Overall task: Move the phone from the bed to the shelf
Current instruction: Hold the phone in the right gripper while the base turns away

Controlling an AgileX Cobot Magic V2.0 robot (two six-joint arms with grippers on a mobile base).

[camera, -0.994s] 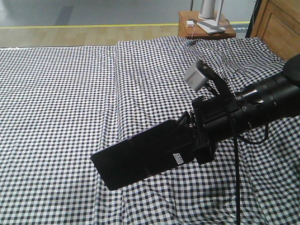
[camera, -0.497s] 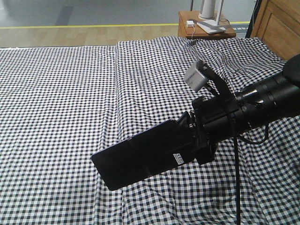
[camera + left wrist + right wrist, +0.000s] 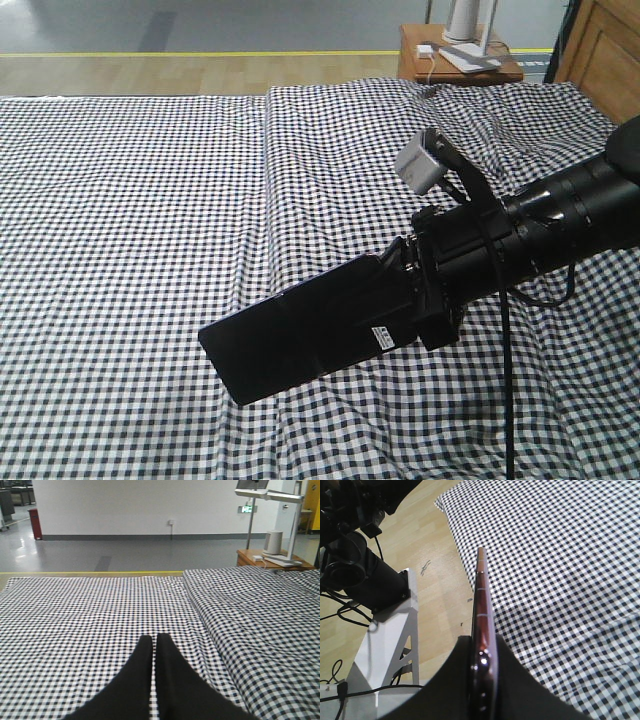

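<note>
We see our right tool clamped on the flat, glossy black phone above the gingham-checked bed. The left tool is pressed together. A brown bedside table stands beyond the bed.

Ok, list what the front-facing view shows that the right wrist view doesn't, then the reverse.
Only front-facing: the phone showing its broad black face and white sticker, the brown bedside table, and the right arm reaching in. Only right wrist: the phone edge-on with a pinkish rim and a white stand. Both: the phone clamped in the jaws of the right gripper, over the checked bed.
</note>
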